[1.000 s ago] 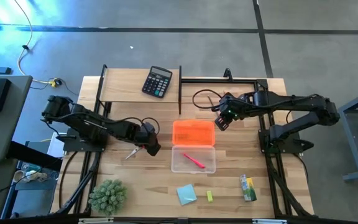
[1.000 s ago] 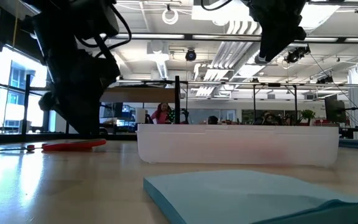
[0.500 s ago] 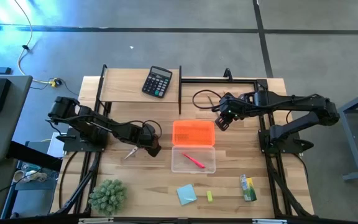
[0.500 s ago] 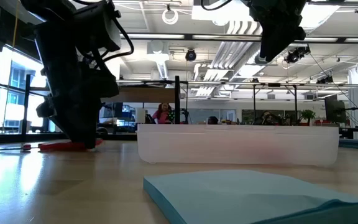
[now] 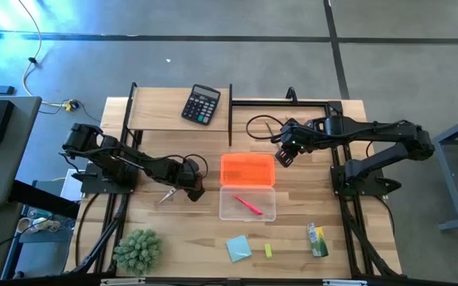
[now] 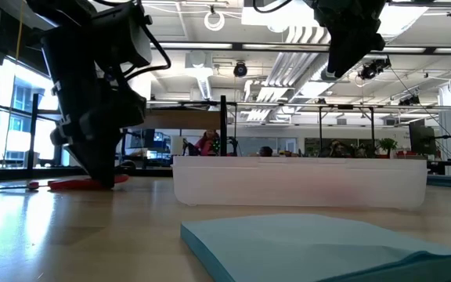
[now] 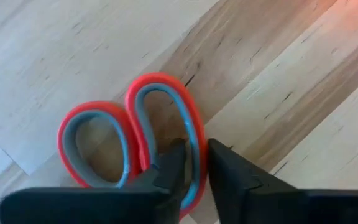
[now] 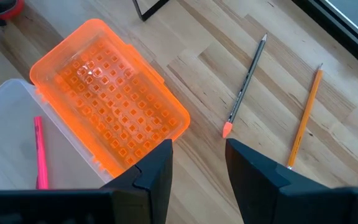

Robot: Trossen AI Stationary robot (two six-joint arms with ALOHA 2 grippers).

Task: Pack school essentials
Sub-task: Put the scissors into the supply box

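The red-handled scissors lie flat on the table left of the orange lid. My left gripper has come down onto their handles, also seen in the low view. My right gripper hovers open beyond the lid's far right corner, near two wooden pencils lying on the table. The pink pen lies in the clear box. The light-blue notepad, yellow block and green-yellow packet lie near the near edge. My left gripper is shut on the outer rim of one handle loop of the scissors, one finger inside the loop and one outside. The fingers come from above, pointing down. The scissors rest flat on the table.
A black calculator sits on the far part of the table, and a spiky green plant at the near left corner. Black frame rails stand along the far half. Bare wood lies between the scissors and the plant.
My left gripper has come down and slightly toward the table's left onto the scissors' handles, which it now covers in the low view. The scissors stay on the table. My right arm has kept still.
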